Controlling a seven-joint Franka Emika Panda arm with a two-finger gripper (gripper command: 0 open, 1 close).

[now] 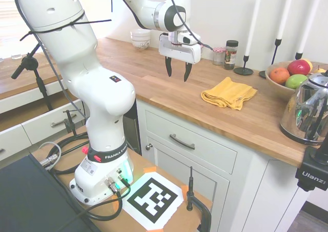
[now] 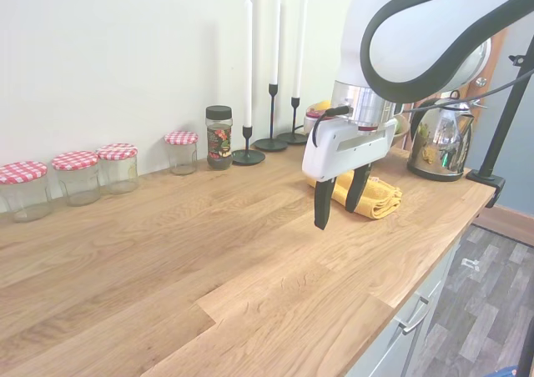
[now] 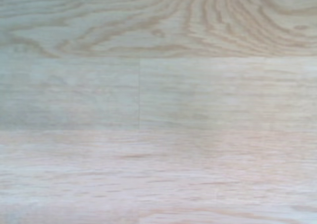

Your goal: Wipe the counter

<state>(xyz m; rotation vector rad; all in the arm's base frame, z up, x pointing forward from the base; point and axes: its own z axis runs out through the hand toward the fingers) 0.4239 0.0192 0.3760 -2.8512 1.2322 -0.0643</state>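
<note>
First exterior view shows the gripper [image 1: 177,71] hanging spread and empty above the counter [image 1: 169,96], beside the folded yellow cloth [image 1: 229,93], likely poised to fetch it for wiping.

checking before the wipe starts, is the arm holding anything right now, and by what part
Nothing is held. The gripper hangs above the counter with its fingers open and empty; the yellow cloth lies folded on the wood beside it, untouched.

1st ext cam sits high by my base, facing across the counter [image 1: 154,88]. 2nd ext looks along it from the opposite end, low. Both catch my gripper [image 1: 177,73]. Wrist cam: close, straight down on wood.
</note>
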